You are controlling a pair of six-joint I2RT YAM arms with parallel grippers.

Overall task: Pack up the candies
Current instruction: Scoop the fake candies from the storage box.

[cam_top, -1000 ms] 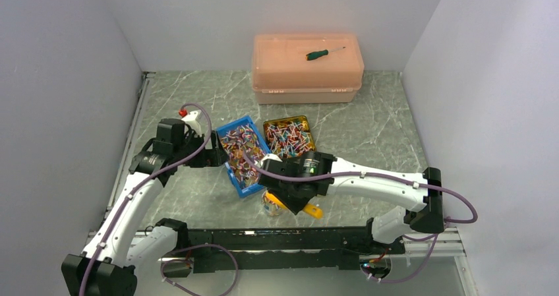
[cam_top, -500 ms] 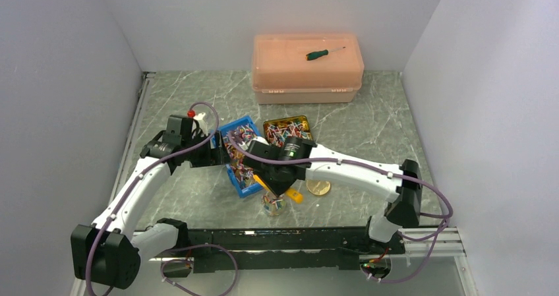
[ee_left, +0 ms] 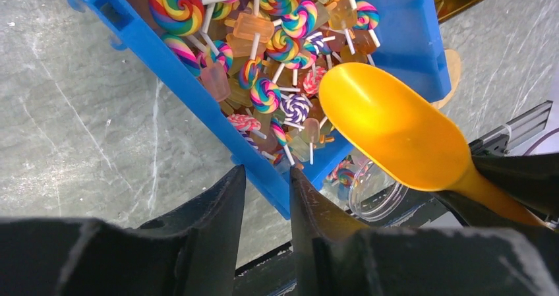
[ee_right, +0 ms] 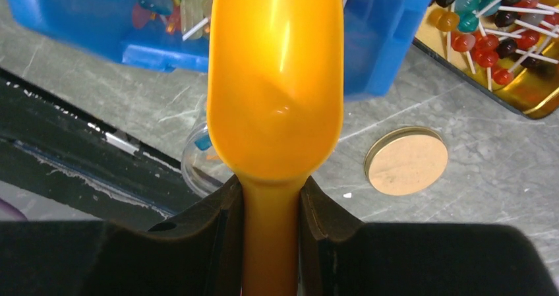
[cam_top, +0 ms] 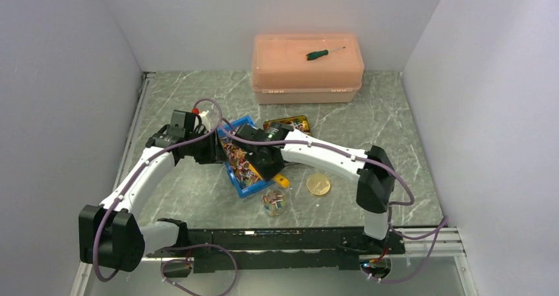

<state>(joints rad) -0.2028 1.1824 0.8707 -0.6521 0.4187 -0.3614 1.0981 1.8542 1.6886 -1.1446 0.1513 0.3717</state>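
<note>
Marbled tabletop (cam_top: 184, 190) carries everything. Left gripper (ee_left: 265, 177) is closing, still empty, above the wall of the bin (ee_left: 165, 59), candies (ee_left: 277, 45) heaped just beyond its fingers. Right gripper (ee_right: 269, 184) is clamped on the scoop (ee_right: 277, 78) handle, empty bowl out front over those candies.

Countless candies (ee_left: 267, 95), two trays (cam_top: 252, 189) (cam_top: 300, 120), one scoop (ee_right: 275, 78) (seemingly one jar (cam_top: 273, 204))

The scoop (ee_left: 389, 128) covers part of the blue bin (ee_left: 412, 39) (right arm (cam_top: 316, 154) above)

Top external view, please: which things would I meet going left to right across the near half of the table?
Blue bin → small clear jar → round gold lid.
</note>
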